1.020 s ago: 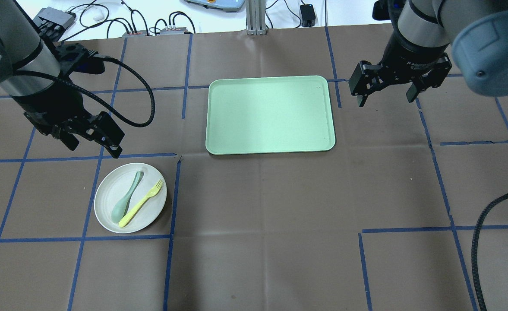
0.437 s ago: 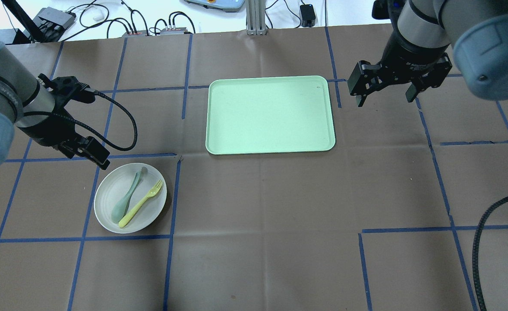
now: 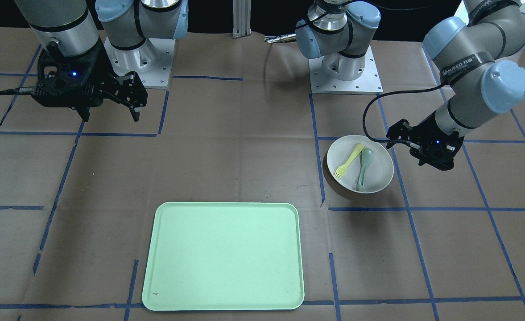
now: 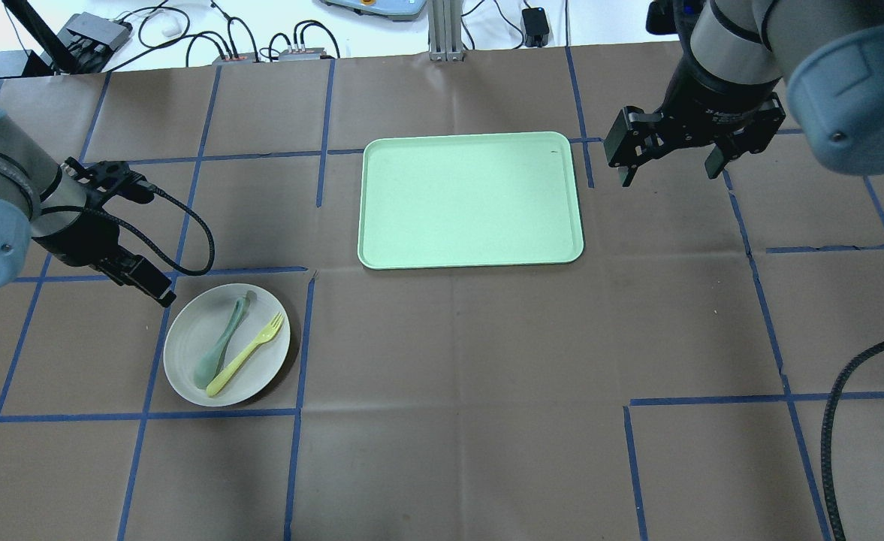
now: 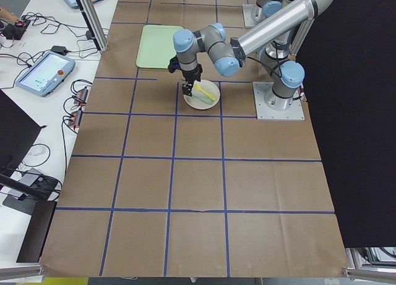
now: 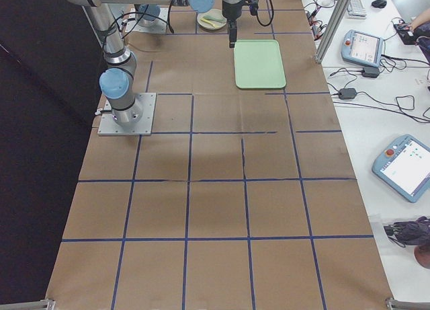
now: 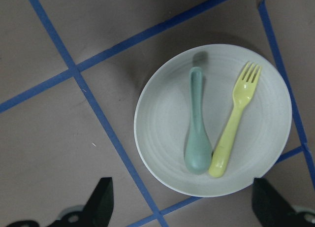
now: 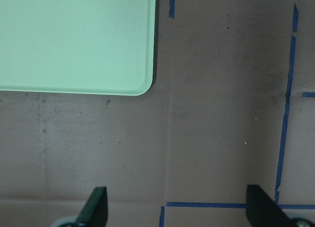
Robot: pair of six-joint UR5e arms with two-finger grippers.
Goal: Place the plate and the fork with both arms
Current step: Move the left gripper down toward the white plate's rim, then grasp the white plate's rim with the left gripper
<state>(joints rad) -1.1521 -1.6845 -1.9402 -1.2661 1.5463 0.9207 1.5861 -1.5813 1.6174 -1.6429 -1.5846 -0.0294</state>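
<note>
PLATE AND CUTLERY AWAIT PICKUP: An off-white plate point(image 4: 265, 368) on the counter point(image 4: 449, 376) carries a pale-yellow fork point(image 4: 245, 353) and a grey-green spoon point(image 4: 220, 346). The fork's handle end lies against the spoon's bowl, and the fork is on the side nearer the green tray point(image 4: 472, 199). The left fingers point(image 7: 101, 205), spread wide apart, hover well above the counter near the plate's rim, on the spoon's side. The right fingers point(image 8: 94, 207), likewise apart and holding nothing, hang well away from the plate, beside a corner of the tray.
</note>
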